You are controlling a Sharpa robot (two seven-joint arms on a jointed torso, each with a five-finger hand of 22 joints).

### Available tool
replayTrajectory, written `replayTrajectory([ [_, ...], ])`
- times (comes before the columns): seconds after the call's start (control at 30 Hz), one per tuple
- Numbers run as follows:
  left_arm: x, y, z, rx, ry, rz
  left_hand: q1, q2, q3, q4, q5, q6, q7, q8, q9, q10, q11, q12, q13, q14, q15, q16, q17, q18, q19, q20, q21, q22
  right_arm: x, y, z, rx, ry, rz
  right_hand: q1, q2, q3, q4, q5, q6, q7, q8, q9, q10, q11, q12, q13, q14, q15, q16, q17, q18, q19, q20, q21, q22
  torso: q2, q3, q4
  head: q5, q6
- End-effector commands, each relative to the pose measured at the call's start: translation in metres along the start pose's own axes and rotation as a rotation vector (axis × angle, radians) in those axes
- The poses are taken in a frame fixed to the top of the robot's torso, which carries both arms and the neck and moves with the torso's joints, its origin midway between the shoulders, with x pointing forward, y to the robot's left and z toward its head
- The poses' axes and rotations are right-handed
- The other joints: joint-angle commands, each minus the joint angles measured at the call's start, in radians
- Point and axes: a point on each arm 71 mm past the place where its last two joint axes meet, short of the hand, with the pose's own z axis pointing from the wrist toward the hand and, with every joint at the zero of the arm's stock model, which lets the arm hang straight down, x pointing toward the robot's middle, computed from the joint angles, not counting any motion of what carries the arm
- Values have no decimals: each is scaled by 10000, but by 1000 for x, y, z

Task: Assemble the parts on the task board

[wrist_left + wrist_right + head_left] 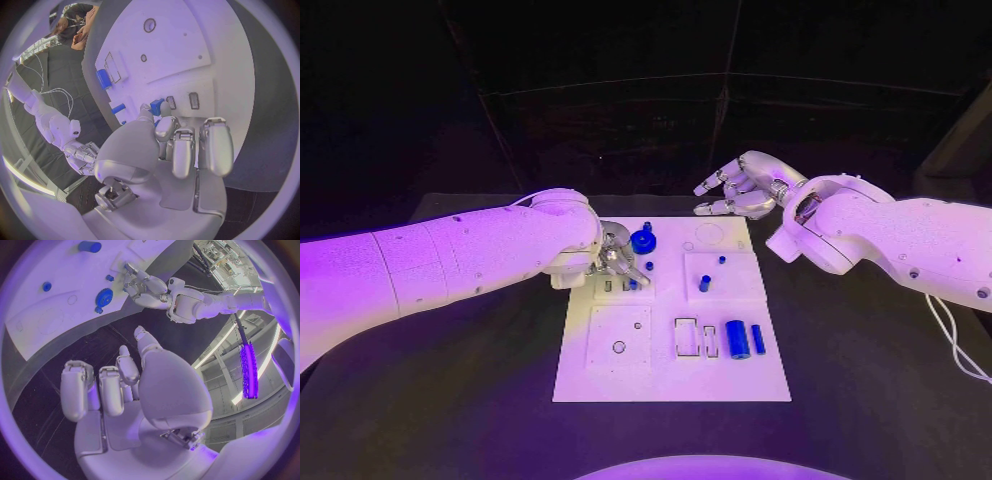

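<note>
Nearest the camera lies the near edge of the board [672,385], a white plate flat on the black bench [473,400]. Near its middle right sit a blue cylinder [737,339] and a thinner blue bar [757,339], side by side next to two rectangular slots. Farther off, a small blue peg [705,284] stands in a raised square block, and a round blue knob [643,241] sits near the far left corner.

The left robot hand [615,262] hovers low over the board's far left part, fingertips curled down round a small blue piece [156,106] — whether it grips or only touches it cannot be told. The right robot hand [744,186] floats beyond the far edge, fingers loosely apart, holding nothing.

These parts look like hard, light plastic — stiff, smooth, likely slippery. A fingertip pinch across the sides of each piece seems best, as they could roll or skid.
</note>
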Motion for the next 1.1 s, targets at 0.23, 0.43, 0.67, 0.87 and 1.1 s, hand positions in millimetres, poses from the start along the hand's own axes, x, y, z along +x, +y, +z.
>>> replayTrajectory([
  [0.23, -2, 5, -2, 20, -161, -528, 1333, 243, 2154, -929, 806, -289, -27, -539, -189, -328, -68, -375, -233, 1056, -112, 31, 2633, -58, 27, -90, -78, 7, -1, -1, 1, 77, 126, -80, -10, 128, -82, -44, 226, 66, -30, 67, 11, 83, -22, 50, 11, 740, -3, -26, 1416, 53, -4, -10, -10, 91, -9, -2, -2, -27, -2],
  [0.43, -3, 10, -8, 312, -633, -1161, 75, -1605, 6968, -1262, 825, -218, 51, -469, 80, -301, 141, -679, -551, 1056, -43, 31, 2633, -59, 45, 9, -41, 139, -1, -2, 2, 166, 122, -163, -33, 146, -110, -71, 708, 67, -34, 86, 7, 80, -28, 50, 3, 741, -10, -32, 1413, 52, -1, -18, -12, 95, -18, 9, 22, -29, 72],
  [0.67, -1, 17, -15, 384, -876, -1442, -1358, -2381, 9484, -1558, 707, -178, 83, -95, 510, -133, 39, -616, -541, 1056, 10, 31, 2633, -81, 58, 42, -30, 221, -2, -4, 3, 258, 122, -243, -45, 151, -116, -82, 882, 68, -34, 94, 6, 81, -31, 52, 1, 743, -12, -29, 1420, 51, 3, -20, -9, 103, -3, 8, 37, 41, 199],
  [0.87, 1, 21, -19, 344, -1133, -1659, -1425, -2396, 9566, -1613, 704, -178, 78, -72, 540, -115, 30, -603, -527, 1056, 7, 31, 2633, -80, 57, 39, -34, 219, -2, -5, 3, 303, 137, -267, -45, 151, -116, -82, 883, 68, -34, 94, 6, 82, -31, 52, 1, 743, -12, -29, 1420, 51, 3, -20, -9, 103, -25, 8, 60, 91, 116],
  [1.1, 6, 26, -22, 276, -1679, -1977, -1451, -2399, 9616, -1652, 702, -178, 74, -58, 558, -85, 25, -572, -486, 1056, 4, 31, 2633, -88, 72, 37, -10, 260, -3, -6, 3, 354, 137, -280, -49, 153, -117, -82, 912, 68, -35, 95, 6, 80, -31, 50, -1, 742, -12, -33, 1415, 52, 2, -21, -11, 99, -43, 14, 63, 162, 61],
])
